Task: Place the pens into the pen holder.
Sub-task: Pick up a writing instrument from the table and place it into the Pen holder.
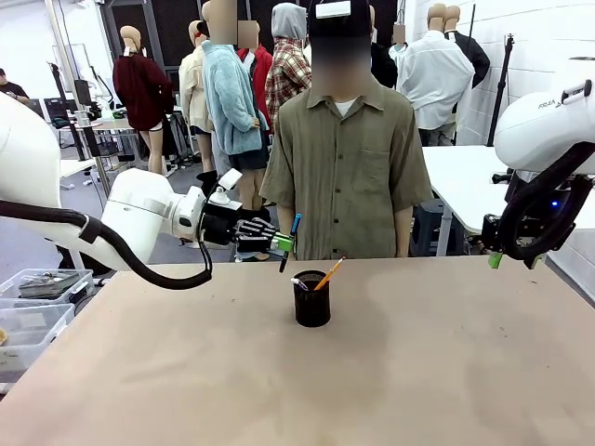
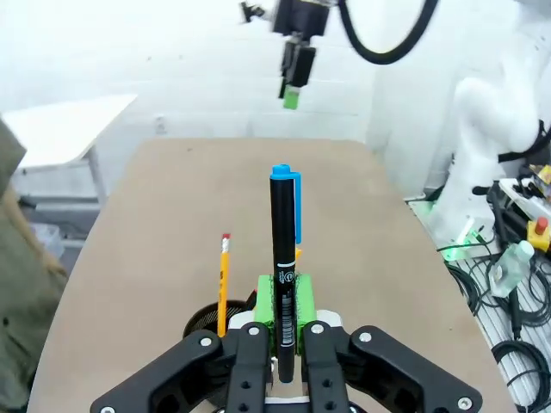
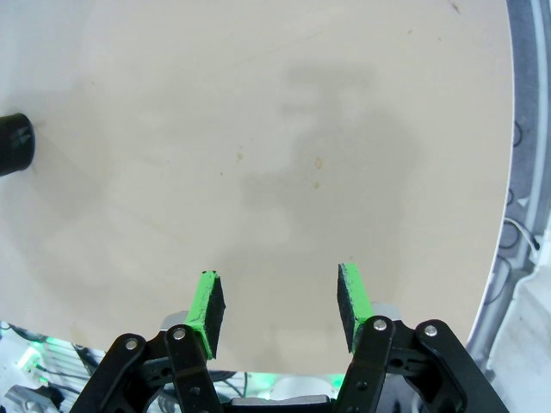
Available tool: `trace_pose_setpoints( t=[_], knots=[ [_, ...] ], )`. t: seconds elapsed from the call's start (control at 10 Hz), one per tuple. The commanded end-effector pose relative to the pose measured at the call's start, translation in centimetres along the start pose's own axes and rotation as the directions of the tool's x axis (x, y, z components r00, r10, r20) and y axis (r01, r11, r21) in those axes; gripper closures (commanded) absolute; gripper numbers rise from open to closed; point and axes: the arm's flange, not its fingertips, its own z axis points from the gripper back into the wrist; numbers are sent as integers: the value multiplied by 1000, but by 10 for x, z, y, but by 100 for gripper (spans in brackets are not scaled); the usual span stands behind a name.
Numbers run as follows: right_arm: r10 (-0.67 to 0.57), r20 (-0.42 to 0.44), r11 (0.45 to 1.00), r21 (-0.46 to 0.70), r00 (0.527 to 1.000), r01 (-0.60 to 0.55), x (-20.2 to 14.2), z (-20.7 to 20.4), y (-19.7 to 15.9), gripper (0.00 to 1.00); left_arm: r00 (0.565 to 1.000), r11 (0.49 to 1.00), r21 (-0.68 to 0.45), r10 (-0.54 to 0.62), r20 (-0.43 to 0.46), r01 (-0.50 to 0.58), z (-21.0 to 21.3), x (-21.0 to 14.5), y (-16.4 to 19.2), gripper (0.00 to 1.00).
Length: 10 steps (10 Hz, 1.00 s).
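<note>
Left gripper [image 1: 282,243] clamping the dark pen with blue accents [image 1: 289,241], holding it up in the air just left of and above the pen holder [image 1: 311,298]. Pen's blue cap [image 2: 285,176] pointing away from the pads [image 2: 287,297]. Holder sitting mid-table [image 1: 418,372], already carrying the yellow-orange pencil [image 1: 327,275] and a silvery-white pen [image 1: 300,283]. Right gripper [image 3: 280,303] hanging spread apart over bare tabletop, well apart from the holder [image 3: 15,144]. Person [image 1: 345,158] standing at the far edge.
</note>
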Motion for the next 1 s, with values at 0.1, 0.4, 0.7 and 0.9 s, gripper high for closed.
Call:
trace_pose_setpoints(
  t=[0.1,0.4,0.7,0.9],
  knots=[
    [-19,0,999,-32,1000,19,-3,-2,2,33,985,985,-60,-155,74,160,-10,-9,15,100],
    [-19,0,999,-32,1000,19,-3,-2,2,33,970,971,-79,-214,116,224,-23,-14,29,100],
    [-19,0,999,-32,1000,19,-3,-2,2,33,975,976,-110,-175,138,190,-36,-18,44,100],
    [-19,0,999,-32,1000,19,-3,-2,2,33,983,980,-125,-137,120,152,-47,-28,52,100]
  ],
)
